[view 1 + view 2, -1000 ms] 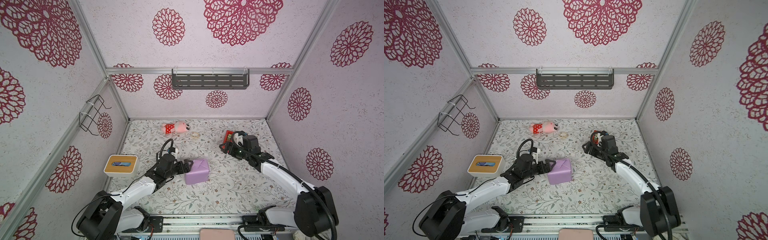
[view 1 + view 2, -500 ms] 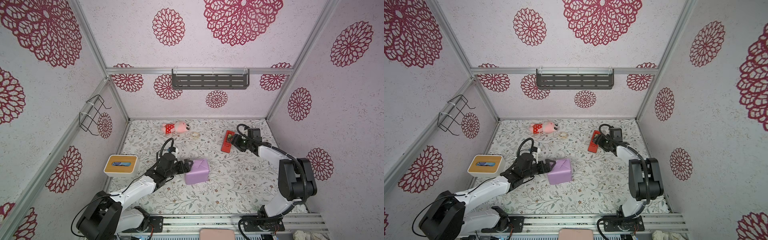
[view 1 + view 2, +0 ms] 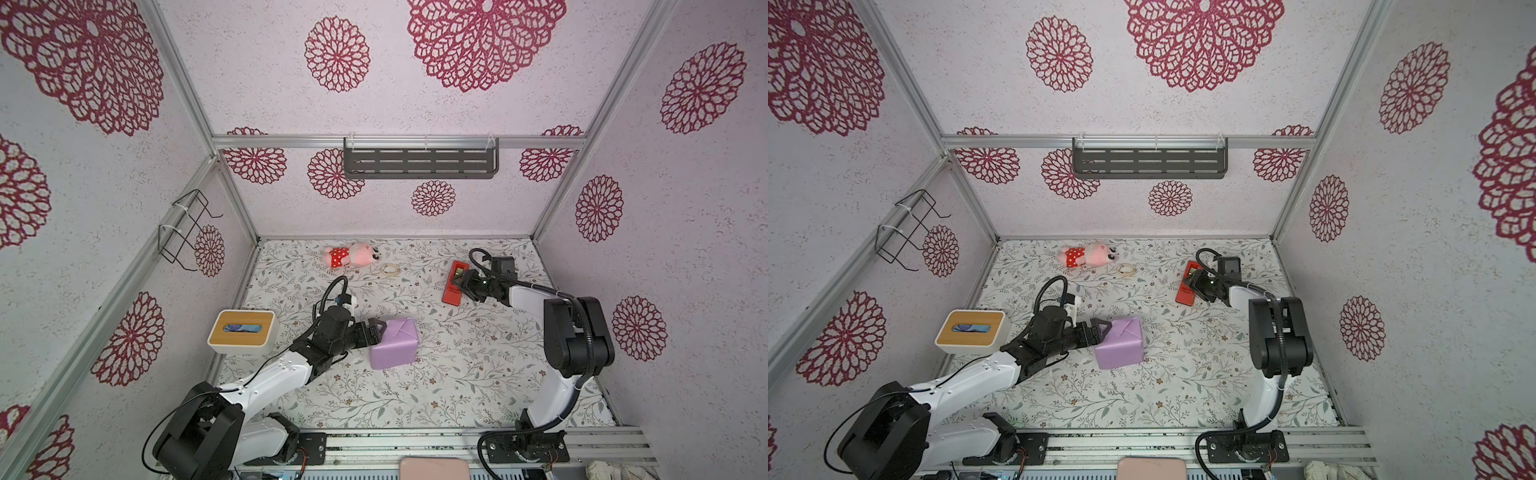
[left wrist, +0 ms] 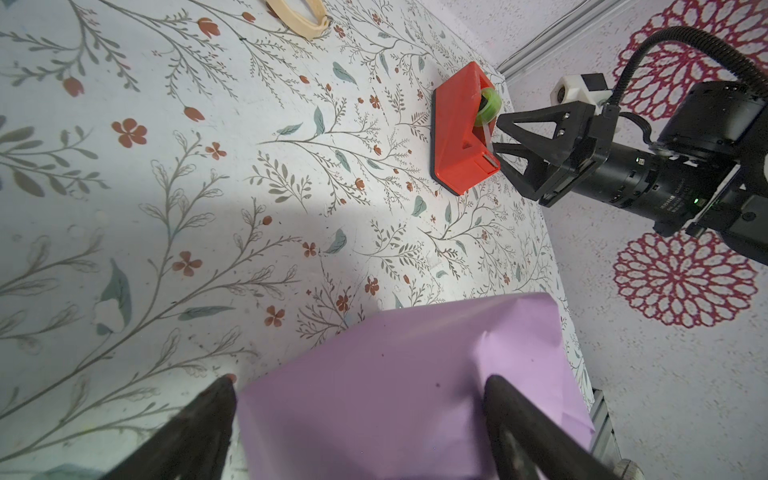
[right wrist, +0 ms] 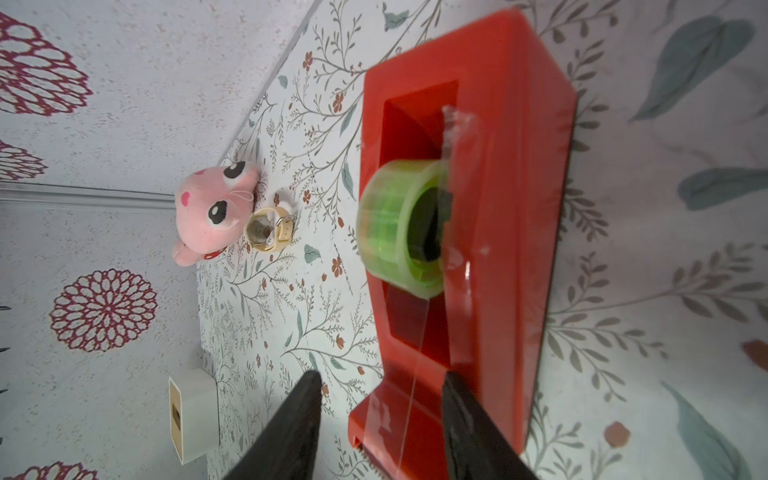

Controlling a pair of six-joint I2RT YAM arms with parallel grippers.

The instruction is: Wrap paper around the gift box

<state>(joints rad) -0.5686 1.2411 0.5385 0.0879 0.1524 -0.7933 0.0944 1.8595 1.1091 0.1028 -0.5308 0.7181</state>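
The gift box itself is hidden inside the lilac paper (image 3: 395, 343) (image 3: 1120, 344), which is folded round it into a parcel mid-table, with a triangular flap on its top. My left gripper (image 3: 377, 330) (image 4: 357, 384) is open wide, its fingertips (image 4: 498, 399) up against the parcel's left side. One finger stands beside the parcel's edge and the other lies over its face. At the back right, my right gripper (image 3: 460, 284) (image 5: 381, 376) is open partway. Its jaws flank the cutter end of the red tape dispenser (image 3: 451, 293) (image 5: 498, 208), and a clear tape strip runs between them.
A white tissue box with a wooden top (image 3: 242, 330) stands at the left wall. A pink plush toy (image 3: 353, 254) and a beige strap ring (image 3: 390, 269) lie at the back. A pink pad (image 3: 434, 468) sits on the front rail.
My right gripper came down to the tape dispenser, the arm folding upright, and its jaws narrowed. The left arm and the parcel have stayed still.
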